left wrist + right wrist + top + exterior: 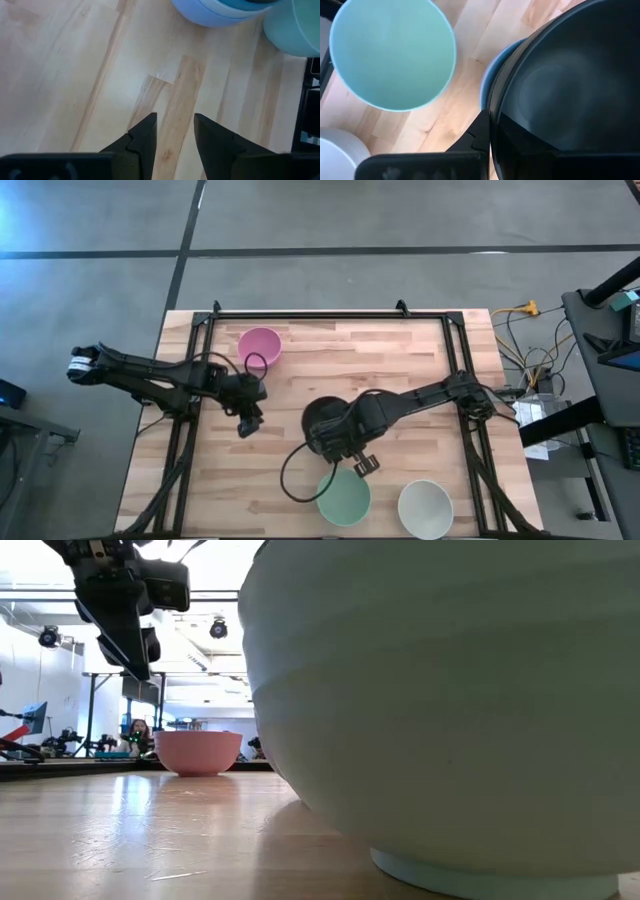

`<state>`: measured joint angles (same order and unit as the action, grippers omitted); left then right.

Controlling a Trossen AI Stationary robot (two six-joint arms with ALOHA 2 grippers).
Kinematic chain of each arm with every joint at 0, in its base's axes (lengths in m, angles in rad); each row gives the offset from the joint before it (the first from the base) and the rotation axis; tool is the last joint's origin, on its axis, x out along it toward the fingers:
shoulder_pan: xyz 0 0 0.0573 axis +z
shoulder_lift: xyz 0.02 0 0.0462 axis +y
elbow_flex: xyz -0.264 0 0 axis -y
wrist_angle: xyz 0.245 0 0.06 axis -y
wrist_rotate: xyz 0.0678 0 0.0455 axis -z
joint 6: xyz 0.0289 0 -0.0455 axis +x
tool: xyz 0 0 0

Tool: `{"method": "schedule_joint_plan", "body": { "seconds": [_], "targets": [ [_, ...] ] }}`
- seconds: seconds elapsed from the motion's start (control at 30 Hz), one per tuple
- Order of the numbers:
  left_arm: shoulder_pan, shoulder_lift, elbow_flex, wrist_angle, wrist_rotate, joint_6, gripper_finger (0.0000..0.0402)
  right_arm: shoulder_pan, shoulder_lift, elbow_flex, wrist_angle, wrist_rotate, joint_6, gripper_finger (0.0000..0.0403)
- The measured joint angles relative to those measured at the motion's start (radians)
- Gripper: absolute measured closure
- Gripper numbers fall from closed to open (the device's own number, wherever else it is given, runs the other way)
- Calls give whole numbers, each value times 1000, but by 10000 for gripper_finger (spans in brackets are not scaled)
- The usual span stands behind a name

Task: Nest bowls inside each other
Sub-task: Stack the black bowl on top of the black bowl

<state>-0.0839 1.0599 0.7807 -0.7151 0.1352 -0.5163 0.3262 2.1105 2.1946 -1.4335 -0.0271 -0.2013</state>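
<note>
A black bowl (325, 420) sits near the table's middle, over a blue bowl (489, 75) whose rim shows beneath it. My right gripper (338, 442) is shut on the black bowl. A mint green bowl (343, 497) and a white bowl (425, 508) stand upright near the near edge. A pink bowl (259, 345) stands toward the far edge. My left gripper (248, 420) hangs open above bare wood left of the black bowl, touching nothing. The other bowls are in view. My right gripper holds the black bowl at its rim (495, 117), on the side toward the mint green bowl. One finger (480, 134) lies against the outside of the rim; the other is lost against the dark inside. The fingers come from above. Whether the bowl rests in the blue bowl or hangs just above it does not show.
The wooden table (420, 370) has a black frame along its far and side edges. Bare wood lies between the pink bowl and the black bowl and on the far right. In the low view the mint green bowl (450, 710) fills the foreground. Cables lie off the right edge.
</note>
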Motion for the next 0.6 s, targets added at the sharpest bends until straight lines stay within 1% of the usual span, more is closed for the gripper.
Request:
{"method": "schedule_joint_plan", "body": {
  "seconds": [0.1,0.43,0.6],
  "targets": [
    [-14,0,0,0,0,0,288,-6,0,-14,1,-25,-2,394],
    [-23,0,0,0,0,-2,288,-15,0,-93,29,-28,-16,394],
    [-23,0,0,0,-1,-4,288,-15,0,-108,61,-26,16,392]
  ]
}}
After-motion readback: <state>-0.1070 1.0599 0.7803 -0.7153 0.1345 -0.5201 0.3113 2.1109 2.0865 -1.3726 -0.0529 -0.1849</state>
